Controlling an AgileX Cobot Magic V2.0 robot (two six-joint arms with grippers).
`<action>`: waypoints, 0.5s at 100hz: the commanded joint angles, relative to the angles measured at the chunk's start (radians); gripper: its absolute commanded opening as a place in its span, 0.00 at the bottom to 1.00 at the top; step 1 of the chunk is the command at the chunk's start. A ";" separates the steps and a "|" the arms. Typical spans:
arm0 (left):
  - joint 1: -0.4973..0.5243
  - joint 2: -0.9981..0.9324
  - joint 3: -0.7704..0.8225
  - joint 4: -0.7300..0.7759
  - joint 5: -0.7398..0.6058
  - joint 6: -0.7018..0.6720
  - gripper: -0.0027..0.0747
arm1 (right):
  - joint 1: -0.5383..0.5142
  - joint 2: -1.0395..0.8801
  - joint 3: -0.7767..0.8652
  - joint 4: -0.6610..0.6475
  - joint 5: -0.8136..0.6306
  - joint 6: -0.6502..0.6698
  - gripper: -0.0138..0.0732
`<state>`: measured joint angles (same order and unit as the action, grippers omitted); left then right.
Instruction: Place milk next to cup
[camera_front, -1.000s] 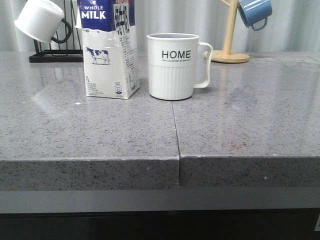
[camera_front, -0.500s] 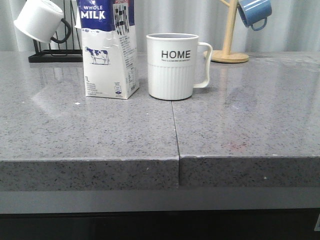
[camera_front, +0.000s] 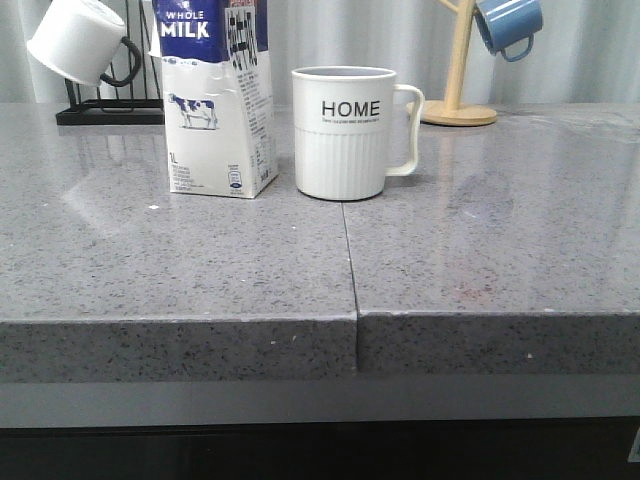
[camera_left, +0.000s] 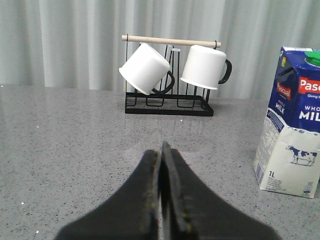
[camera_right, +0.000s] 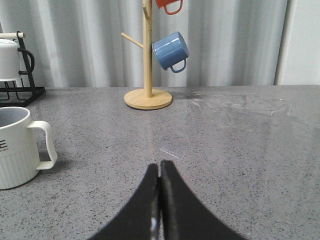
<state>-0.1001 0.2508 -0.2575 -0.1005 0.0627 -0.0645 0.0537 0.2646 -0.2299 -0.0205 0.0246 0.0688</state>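
1 milk carton (camera_front: 212, 100) stands upright on the table (camera_front: 480, 250), just left of the 1 HOME cup (camera_front: 346, 132), handle pointing right. Left end effector (camera_left: 161, 155) and right end effector (camera_right: 159, 172) both pressed together, empty.

We saw a grey speckled stone counter (camera_front: 200, 270) with a central seam, backed by pale pleated curtains (camera_right: 225, 40).

Left gripper (camera_left: 161, 150) black, tapering curved jaws (yellowish flecks inside), right gripper (camera_right: 159, 170) alike
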 joint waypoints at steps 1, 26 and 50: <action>0.004 0.006 -0.029 0.001 -0.073 -0.008 0.01 | -0.006 0.007 -0.029 -0.006 -0.074 0.000 0.02; 0.004 0.006 -0.020 0.014 -0.075 0.013 0.01 | -0.006 0.007 -0.029 -0.006 -0.074 0.000 0.02; 0.018 -0.106 0.100 0.132 -0.073 0.013 0.01 | -0.006 0.007 -0.029 -0.006 -0.074 0.000 0.02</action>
<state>-0.0954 0.1910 -0.1726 -0.0061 0.0646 -0.0538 0.0537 0.2646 -0.2299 -0.0205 0.0246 0.0688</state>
